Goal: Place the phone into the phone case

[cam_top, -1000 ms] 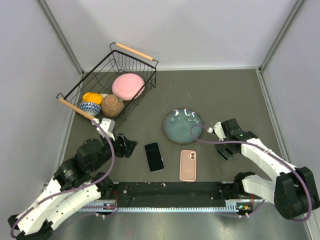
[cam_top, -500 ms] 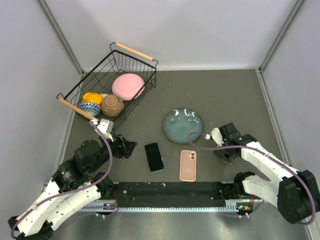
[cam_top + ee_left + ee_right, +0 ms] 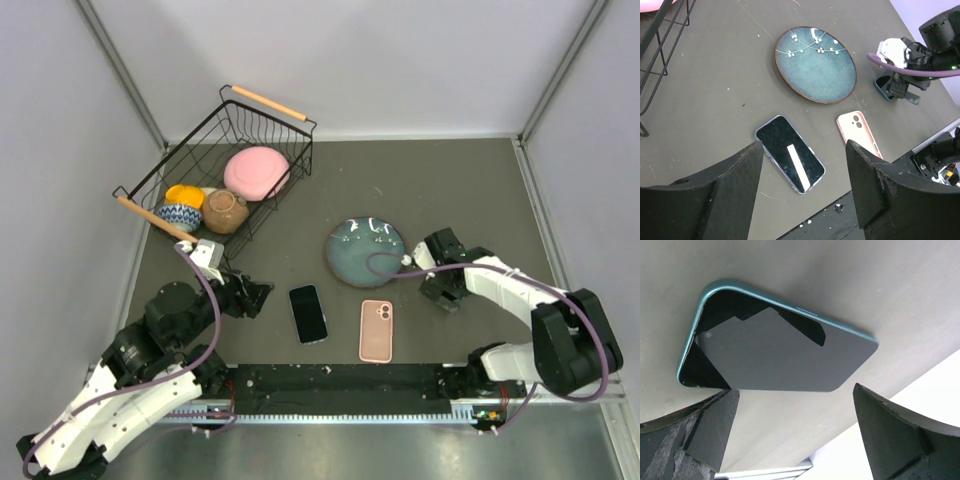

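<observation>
Left wrist shows the left end effector [image 3: 804,143] spread near the phone [image 3: 790,161], plate [image 3: 816,64] beyond.

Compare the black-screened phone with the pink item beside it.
The black-screened phone lies screen up; the pink item shows its back, with two camera lenses. The phone is slightly angled on the table; the pink item lies straighter. Both lie flat, ungripped.
</observation>
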Robot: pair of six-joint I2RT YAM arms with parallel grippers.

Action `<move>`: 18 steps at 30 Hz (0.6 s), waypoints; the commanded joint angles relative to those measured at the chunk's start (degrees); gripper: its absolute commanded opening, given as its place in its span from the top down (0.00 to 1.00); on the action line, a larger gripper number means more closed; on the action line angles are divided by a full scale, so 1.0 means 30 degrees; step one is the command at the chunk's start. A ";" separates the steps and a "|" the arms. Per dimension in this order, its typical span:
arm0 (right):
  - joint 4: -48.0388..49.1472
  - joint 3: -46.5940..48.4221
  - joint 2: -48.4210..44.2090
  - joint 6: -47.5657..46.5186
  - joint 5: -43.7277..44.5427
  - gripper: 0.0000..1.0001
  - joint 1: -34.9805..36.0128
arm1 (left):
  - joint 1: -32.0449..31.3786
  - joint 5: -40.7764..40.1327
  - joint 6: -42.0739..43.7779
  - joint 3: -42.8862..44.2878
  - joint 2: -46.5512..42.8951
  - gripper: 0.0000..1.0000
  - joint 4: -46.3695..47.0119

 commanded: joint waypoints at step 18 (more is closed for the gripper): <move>0.3770 0.6465 0.7062 0.0499 -0.3986 0.01 -0.2914 | -0.0209 0.0336 -0.0110 -0.0254 -0.0301 0.28 0.1101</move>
